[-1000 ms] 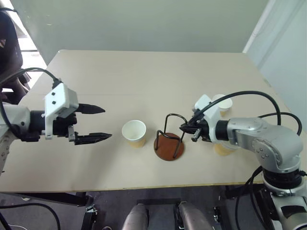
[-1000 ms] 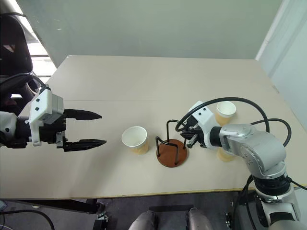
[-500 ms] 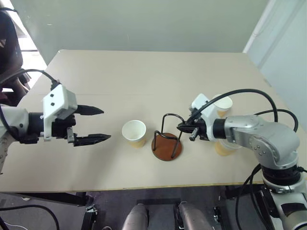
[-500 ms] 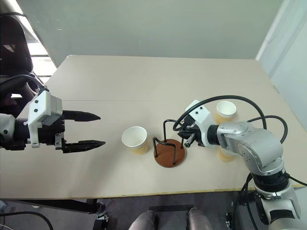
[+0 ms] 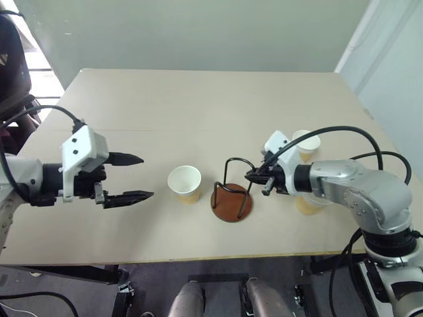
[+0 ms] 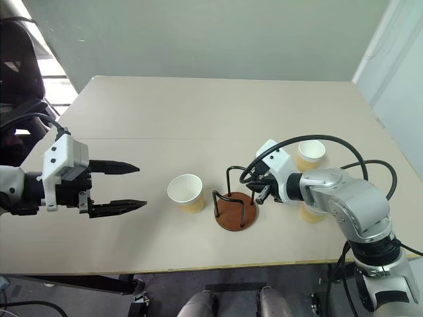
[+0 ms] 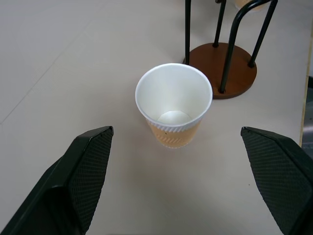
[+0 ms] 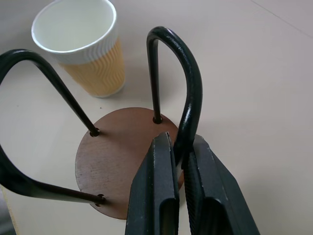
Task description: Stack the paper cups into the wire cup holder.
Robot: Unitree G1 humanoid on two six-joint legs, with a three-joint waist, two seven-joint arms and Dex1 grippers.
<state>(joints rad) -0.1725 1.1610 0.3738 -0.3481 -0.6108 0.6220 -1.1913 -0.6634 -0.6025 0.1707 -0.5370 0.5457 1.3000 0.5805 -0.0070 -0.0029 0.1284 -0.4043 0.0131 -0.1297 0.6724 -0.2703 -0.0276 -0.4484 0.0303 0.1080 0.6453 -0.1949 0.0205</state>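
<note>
A: So, where does everything sit?

B: The wire cup holder stands near the front edge of the table, about mid-table. One paper cup is upright just to its left, apart from it. A second cup stands farther back on the right, and a third cup is partly hidden under the right arm.

A: And the hands?

B: The right gripper is pinched together on one of the holder's wire loops, high on the arch above the reddish-brown base. The left gripper hangs well to the left of the nearest cup with its fingers spread wide, holding nothing, lined up on that cup.

A: How will the cup behave?

B: Light and thin-walled, I'd judge. The ribbed wall should give the pads some bite, but a hard squeeze would likely crush it oval, and then it won't drop cleanly between the loops. Take it across the upper wall just under the rolled rim, where it looks stiffest.

A: And the holder?

B: Stiff wire on a small base; probably light enough to slide or tip, which is likely why the right hand steadies it.
</note>
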